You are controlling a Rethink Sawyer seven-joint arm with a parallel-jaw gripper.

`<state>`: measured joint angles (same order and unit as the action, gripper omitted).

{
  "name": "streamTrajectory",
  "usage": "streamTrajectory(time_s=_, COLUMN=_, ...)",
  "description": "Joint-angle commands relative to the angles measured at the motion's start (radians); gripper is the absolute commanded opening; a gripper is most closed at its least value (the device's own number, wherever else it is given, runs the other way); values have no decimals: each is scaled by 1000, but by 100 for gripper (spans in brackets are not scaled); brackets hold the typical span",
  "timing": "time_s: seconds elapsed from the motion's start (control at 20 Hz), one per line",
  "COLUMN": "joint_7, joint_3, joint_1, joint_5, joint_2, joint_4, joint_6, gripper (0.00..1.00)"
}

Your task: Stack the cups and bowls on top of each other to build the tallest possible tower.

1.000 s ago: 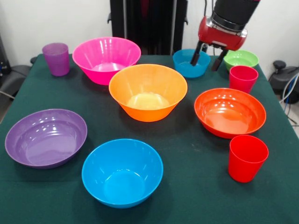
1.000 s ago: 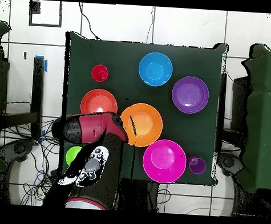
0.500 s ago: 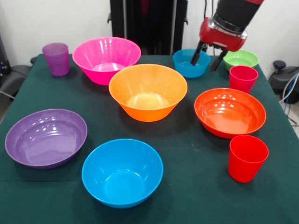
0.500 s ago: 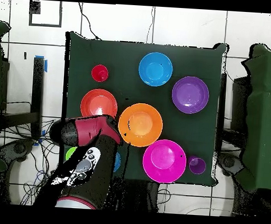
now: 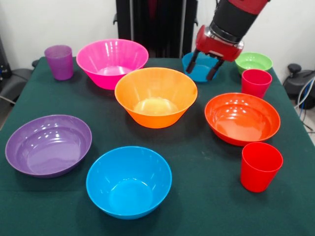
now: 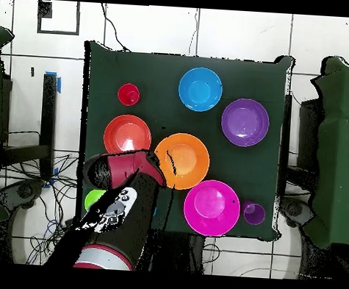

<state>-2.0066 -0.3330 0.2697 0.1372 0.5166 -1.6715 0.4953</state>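
Observation:
My gripper point(image 5: 202, 70) is open and empty, its two black fingers hanging over the small blue bowl point(image 5: 201, 74) at the table's far side. To its right are the small green bowl point(image 5: 254, 62) and a red cup point(image 5: 256, 81). A second red cup point(image 5: 261, 166) stands near the front right. The pink point(image 5: 112, 61), orange point(image 5: 156, 96), red-orange point(image 5: 242, 118), purple point(image 5: 48, 144) and medium blue point(image 5: 129, 181) bowls and the purple cup point(image 5: 59, 61) each stand alone. In the overhead view the arm point(image 6: 124, 173) hides the gripper and the small blue bowl.
A green cloth covers the table point(image 5: 197, 152). The robot's dark pedestal point(image 5: 155, 24) stands behind the far edge. Cables and dark chairs lie on the floor around the table point(image 6: 29, 163).
The gripper has moved left in the front view, from the gap between the small blue and green bowls to over the small blue bowl. Bowls and cups have not moved.

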Motion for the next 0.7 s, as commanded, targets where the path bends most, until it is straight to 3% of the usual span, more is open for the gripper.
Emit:
streamTrajectory(time_s=0.05, joint_7=-49, joint_3=34, joint_1=-29, joint_5=74, joint_2=-59, joint_4=74, joint_6=-57, gripper=100)
streamTrajectory(time_s=0.7, joint_7=-131, joint_3=36, joint_1=-37, joint_5=20, joint_2=-193, joint_4=118, joint_6=-171, gripper=100)
